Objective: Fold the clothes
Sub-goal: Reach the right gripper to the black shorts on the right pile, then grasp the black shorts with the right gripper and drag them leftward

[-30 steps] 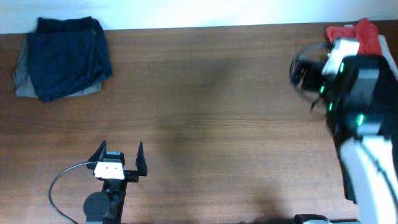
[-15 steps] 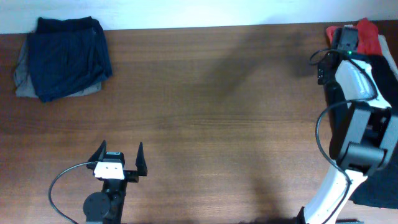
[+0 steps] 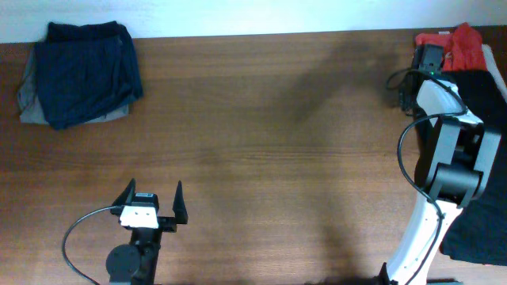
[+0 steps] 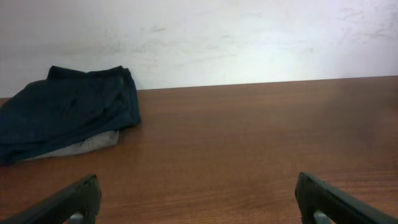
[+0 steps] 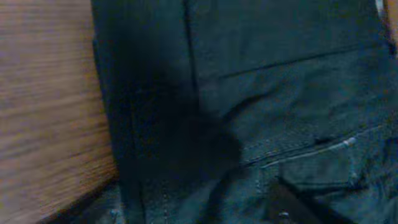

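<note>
A black garment (image 3: 480, 103) lies along the table's right edge. It fills the right wrist view (image 5: 261, 93), where stitching and a pocket seam show. A coral-red garment (image 3: 466, 41) lies in the far right corner. A folded navy garment (image 3: 87, 70) rests on a grey one (image 3: 30, 104) at the far left; both also show in the left wrist view, navy (image 4: 62, 112) over grey (image 4: 90, 145). My right gripper (image 3: 430, 57) hangs close over the black garment's edge, its jaws (image 5: 199, 211) apart and empty. My left gripper (image 3: 150, 199) is open and empty near the front.
The brown wooden table (image 3: 269, 150) ends at a white wall (image 4: 249, 37) at the back. The right arm's white links (image 3: 444, 190) and a black cable loop (image 3: 402, 146) stretch along the right side, beside the black garment.
The right arm has swung from a raised, blurred pose to the far right corner and come down over the black garment. The left arm has not moved.
</note>
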Motion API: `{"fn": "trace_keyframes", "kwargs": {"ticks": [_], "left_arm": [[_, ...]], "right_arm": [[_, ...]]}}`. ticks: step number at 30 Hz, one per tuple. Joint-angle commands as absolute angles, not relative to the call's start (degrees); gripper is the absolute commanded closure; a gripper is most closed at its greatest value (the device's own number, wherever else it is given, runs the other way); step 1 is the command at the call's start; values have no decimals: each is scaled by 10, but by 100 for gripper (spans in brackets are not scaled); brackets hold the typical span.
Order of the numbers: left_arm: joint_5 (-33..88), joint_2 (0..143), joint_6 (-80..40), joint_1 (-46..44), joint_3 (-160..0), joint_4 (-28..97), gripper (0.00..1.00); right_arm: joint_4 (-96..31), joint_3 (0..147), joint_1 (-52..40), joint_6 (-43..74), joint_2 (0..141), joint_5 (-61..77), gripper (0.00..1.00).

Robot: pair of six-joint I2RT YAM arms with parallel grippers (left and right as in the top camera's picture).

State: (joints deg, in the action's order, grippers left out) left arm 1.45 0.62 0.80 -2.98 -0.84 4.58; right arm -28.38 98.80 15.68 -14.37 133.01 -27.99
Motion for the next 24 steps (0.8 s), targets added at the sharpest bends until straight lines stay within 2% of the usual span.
{"fn": "trace_keyframes", "kwargs": {"ticks": [1,5,6,11,15,24], "left_arm": [[15,4,4,-30,-5,47,1],[15,4,4,-30,-5,47,1],[15,4,4,-30,-5,47,1],[15,4,4,-30,-5,47,1],[15,4,4,-30,-5,47,1],[15,4,4,-30,-5,47,1]], "right_arm": [[-289,989,165,-146,1354,-316,64],[-324,1017,164,-104,1353,-326,94],[-344,1035,164,-83,1352,-326,96],[-393,1093,166,-50,1313,-331,96],[-388,1098,166,1,1254,-422,96],[-397,1098,160,50,1101,-421,96]]}}
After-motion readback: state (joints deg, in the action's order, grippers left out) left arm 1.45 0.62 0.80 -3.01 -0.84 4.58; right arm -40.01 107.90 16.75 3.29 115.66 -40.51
